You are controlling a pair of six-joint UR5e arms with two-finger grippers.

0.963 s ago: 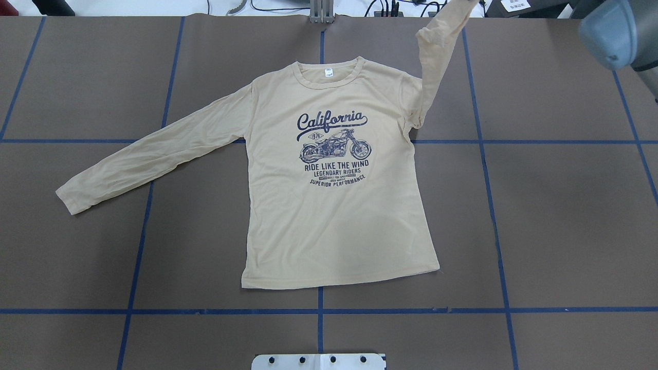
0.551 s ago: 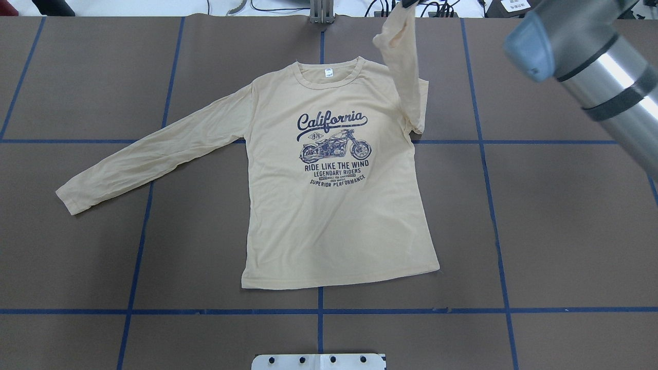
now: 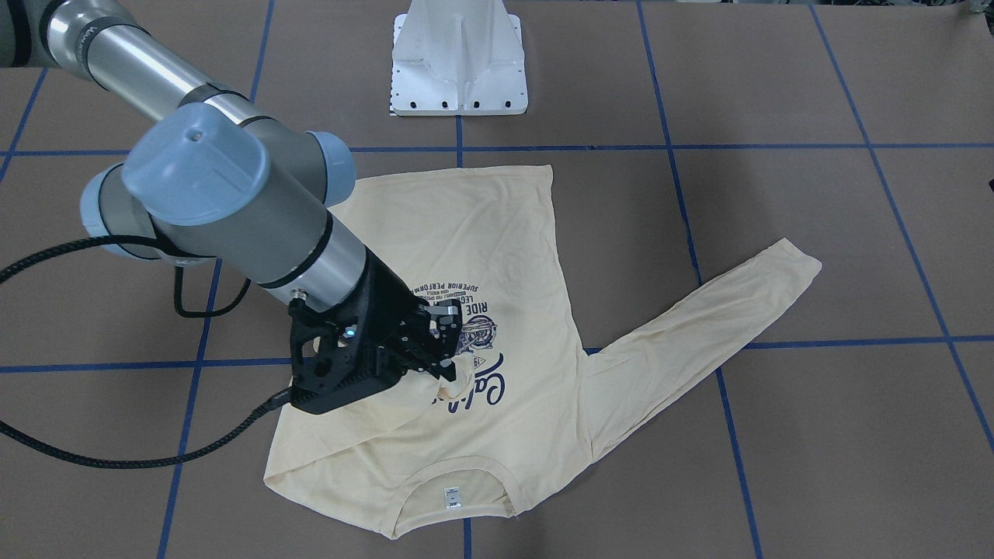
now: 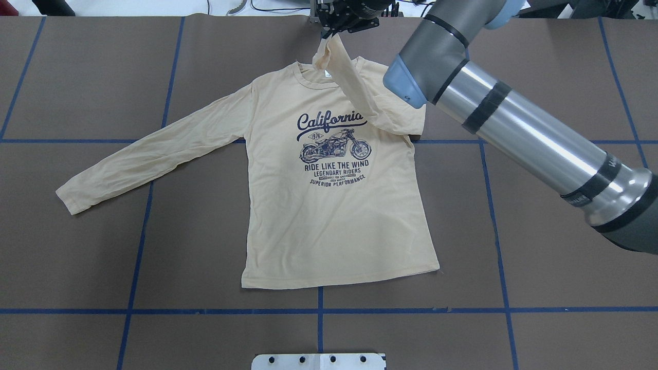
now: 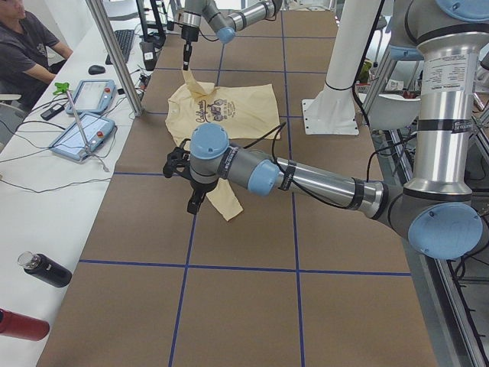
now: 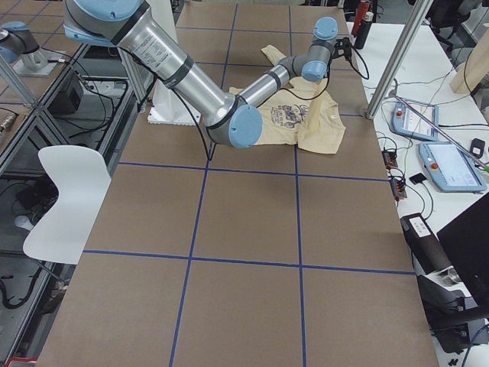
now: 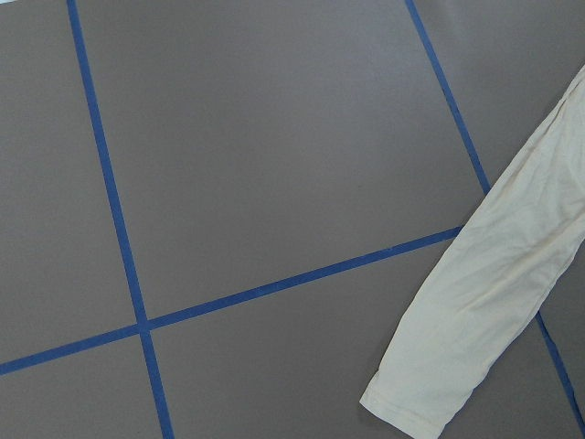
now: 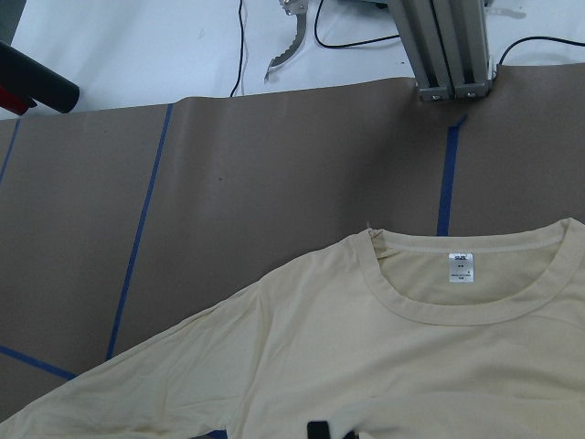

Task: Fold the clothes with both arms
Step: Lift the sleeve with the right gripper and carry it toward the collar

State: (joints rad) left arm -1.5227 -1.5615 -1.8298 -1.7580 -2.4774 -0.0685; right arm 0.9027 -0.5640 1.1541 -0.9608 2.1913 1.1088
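Note:
The cream-yellow T-shirt (image 4: 329, 221) lies flat and print-up on the brown table, with its neck label (image 8: 462, 268) at the far side. My right gripper (image 3: 444, 365) is shut on the cuff of one sleeve (image 4: 354, 87), lifted above the collar and draped diagonally over the shoulder and the end of the print. The other sleeve (image 4: 149, 154) lies stretched out flat, and its cuff (image 7: 411, 402) shows in the left wrist view without any fingers. My left gripper (image 5: 194, 205) hovers over that cuff, seen only from the side; it is open.
The white pedestal base (image 3: 460, 58) stands at the robot's edge of the table. Blue tape lines (image 4: 493, 205) cross the brown surface. An aluminium post (image 4: 322, 10) and cables sit at the far edge. A person (image 5: 23, 46), tablets and bottles (image 5: 46, 269) are at the side desk.
My right gripper has carried the held sleeve leftward, from beyond the shirt's right shoulder to above the collar. The right arm has swung in over the table. The body and other sleeve stayed put.

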